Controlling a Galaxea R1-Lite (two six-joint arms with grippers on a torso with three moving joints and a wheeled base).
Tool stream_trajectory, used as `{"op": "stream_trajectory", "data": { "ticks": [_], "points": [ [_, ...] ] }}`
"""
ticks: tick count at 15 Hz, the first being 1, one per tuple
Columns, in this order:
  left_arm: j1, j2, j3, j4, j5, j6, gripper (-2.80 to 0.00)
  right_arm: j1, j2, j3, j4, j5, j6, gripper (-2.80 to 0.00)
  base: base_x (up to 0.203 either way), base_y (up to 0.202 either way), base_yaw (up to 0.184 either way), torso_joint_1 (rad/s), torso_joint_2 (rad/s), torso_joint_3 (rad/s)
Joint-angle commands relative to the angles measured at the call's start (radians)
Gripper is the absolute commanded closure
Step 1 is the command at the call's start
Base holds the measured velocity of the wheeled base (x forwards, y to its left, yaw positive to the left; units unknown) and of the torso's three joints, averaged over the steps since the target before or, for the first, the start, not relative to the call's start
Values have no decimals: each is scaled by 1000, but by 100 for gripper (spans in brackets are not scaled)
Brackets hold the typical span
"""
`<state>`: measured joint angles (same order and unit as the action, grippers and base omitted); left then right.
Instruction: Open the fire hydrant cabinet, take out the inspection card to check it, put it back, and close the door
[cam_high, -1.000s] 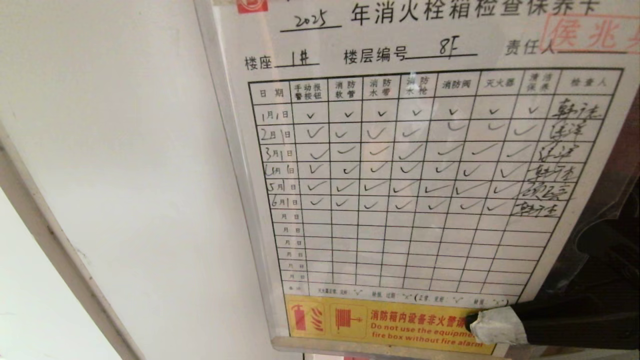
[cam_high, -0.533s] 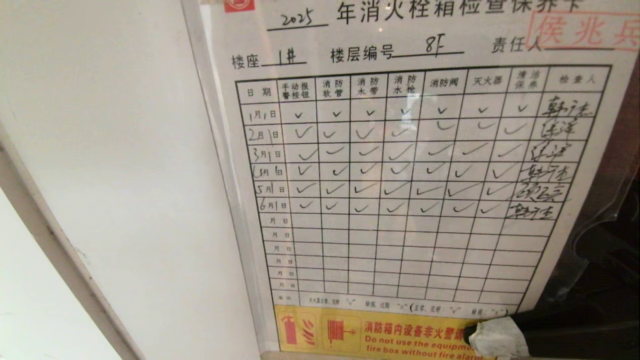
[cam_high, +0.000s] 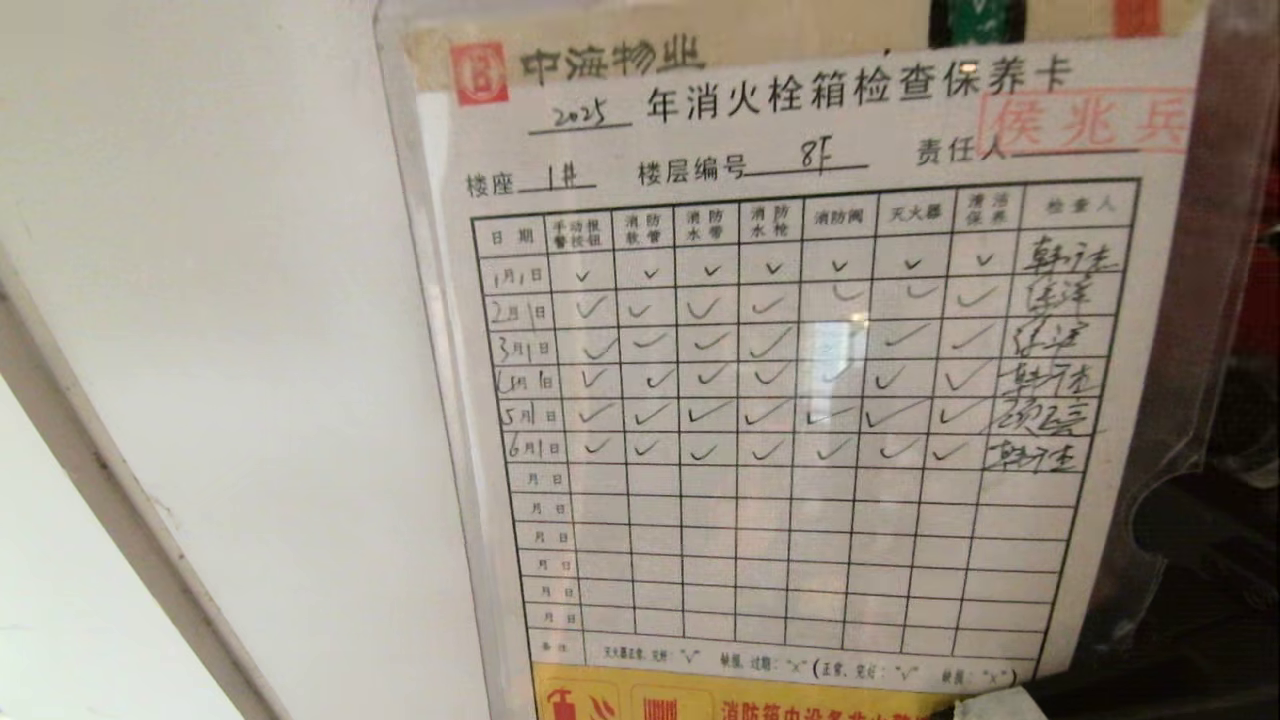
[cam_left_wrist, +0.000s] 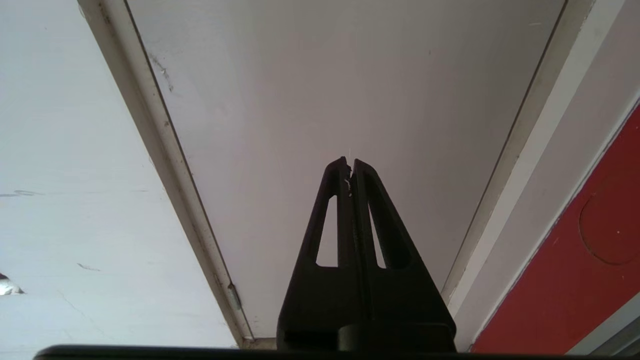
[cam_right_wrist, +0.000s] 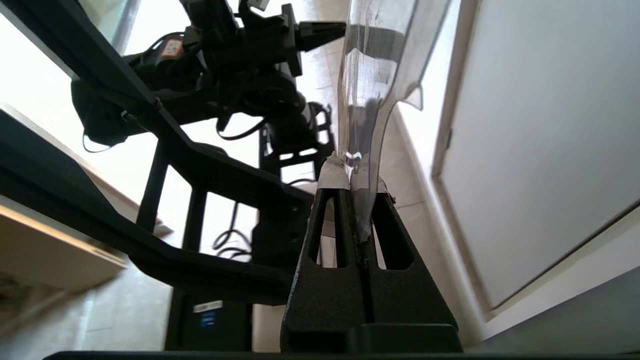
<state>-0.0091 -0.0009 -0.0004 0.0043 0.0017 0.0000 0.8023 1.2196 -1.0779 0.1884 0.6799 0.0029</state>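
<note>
My right gripper is clamping the card by its lower edge, at about five o'clock in my head view, holding it up close for reading. I am judging this the checking step; next I should be carrying it back at three o'clock, into the cabinet. My left gripper is sitting closed and empty before the white panel at nine o'clock.

Even daylight keeps the inspection card sharp, with a pale glare patch at the middle of its grid. Behind the right gripper, the background is blown out white, leaving the robot's frame in silhouette.
</note>
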Motion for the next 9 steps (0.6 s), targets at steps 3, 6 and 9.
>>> {"op": "stream_trajectory", "data": {
  "ticks": [3, 6, 9],
  "points": [
    [0, 1, 0, 0, 0, 0, 0, 1, -9, 56, -26, 9, 22, 0, 0, 0, 0, 0, 0, 0],
    [0, 1, 0, 0, 0, 0, 0, 1, -27, 99, -69, 7, 54, 0, 0, 0, 0, 0, 0, 0],
    [0, 1, 0, 0, 0, 0, 0, 1, -32, 135, -72, 8, 53, 0, 0, 0, 0, 0, 0, 0]
  ]
}}
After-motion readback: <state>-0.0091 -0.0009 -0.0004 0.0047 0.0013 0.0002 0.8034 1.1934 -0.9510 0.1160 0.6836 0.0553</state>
